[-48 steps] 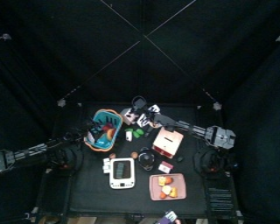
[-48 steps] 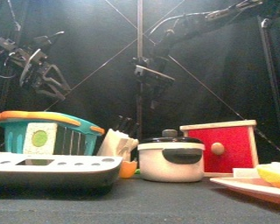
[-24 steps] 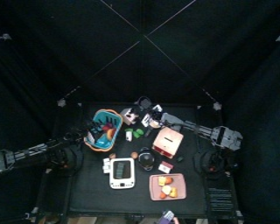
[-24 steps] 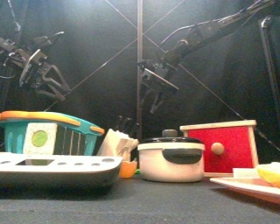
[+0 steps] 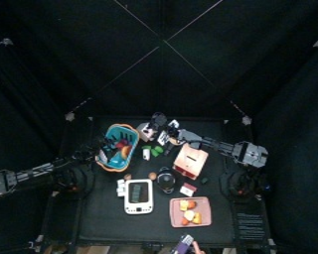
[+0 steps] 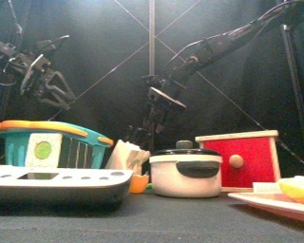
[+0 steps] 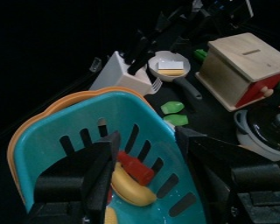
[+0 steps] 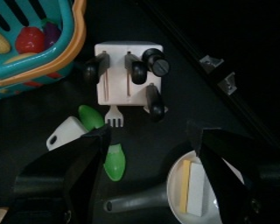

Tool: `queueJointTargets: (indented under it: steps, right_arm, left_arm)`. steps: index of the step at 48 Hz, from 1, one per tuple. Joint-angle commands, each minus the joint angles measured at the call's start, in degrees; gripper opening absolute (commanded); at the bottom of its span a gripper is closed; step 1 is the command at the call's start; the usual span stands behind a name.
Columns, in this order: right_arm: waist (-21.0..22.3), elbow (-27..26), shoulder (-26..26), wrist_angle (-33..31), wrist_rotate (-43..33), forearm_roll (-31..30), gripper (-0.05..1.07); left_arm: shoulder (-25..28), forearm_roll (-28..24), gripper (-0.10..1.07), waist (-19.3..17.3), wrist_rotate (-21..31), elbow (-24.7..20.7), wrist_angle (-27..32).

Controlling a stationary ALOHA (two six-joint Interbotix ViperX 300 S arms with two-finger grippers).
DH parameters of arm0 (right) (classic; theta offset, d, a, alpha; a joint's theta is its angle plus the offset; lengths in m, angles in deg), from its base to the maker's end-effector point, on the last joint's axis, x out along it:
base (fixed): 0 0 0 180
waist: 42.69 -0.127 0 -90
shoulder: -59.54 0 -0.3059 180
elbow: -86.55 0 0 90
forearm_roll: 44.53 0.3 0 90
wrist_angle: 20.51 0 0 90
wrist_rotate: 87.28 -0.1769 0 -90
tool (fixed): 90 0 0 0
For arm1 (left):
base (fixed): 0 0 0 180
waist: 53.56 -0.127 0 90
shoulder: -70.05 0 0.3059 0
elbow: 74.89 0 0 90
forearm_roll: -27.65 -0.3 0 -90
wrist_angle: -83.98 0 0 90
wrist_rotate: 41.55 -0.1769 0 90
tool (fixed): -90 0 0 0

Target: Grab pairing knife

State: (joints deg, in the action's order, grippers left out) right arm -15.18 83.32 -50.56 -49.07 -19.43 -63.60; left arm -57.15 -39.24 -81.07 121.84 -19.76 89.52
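Note:
A white knife block (image 8: 122,77) holds several black-handled knives (image 8: 154,61); I cannot tell which one is the pairing knife. My right gripper (image 8: 149,184) hovers above the block, open and empty. The top view places this gripper (image 5: 158,126) by the block (image 5: 146,131) near the table's back middle. From the front, the gripper (image 6: 165,95) hangs above the block (image 6: 126,154). My left gripper (image 7: 160,179) stands open and empty over the teal basket (image 7: 73,144), at the table's left (image 5: 84,159).
The teal basket with an orange rim (image 5: 120,143) holds fruit left of the block. A white fork (image 8: 112,144) and a frying pan with butter (image 8: 195,188) lie near the block. A red box (image 5: 195,159), black-lidded pot (image 6: 184,174), white scale (image 5: 138,195) and fruit plate (image 5: 190,210) fill the middle and front.
My right gripper has come down and tilted toward the knife block, staying open. The left arm has not moved.

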Motion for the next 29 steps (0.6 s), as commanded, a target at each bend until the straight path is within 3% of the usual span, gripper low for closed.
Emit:
queueJointTargets:
  steps: [1, 14, 29]
  right_arm:
    - [0.4, -1.7, 0.7, 1.1, 0.0, -0.6, 0.99]
    - [0.9, -2.5, -1.1, 1.1, 0.0, -2.1, 0.99]
    - [1.6, -3.0, -2.5, 1.7, -0.1, -2.1, 0.9]
  left_arm:
    - [0.2, -0.2, 0.89, 0.0, -0.1, -0.9, -0.1]
    - [0.2, -0.2, 0.89, -0.1, -0.1, -0.6, 0.0]
    - [0.1, -0.2, 0.89, -0.1, -0.1, -0.5, 0.1]
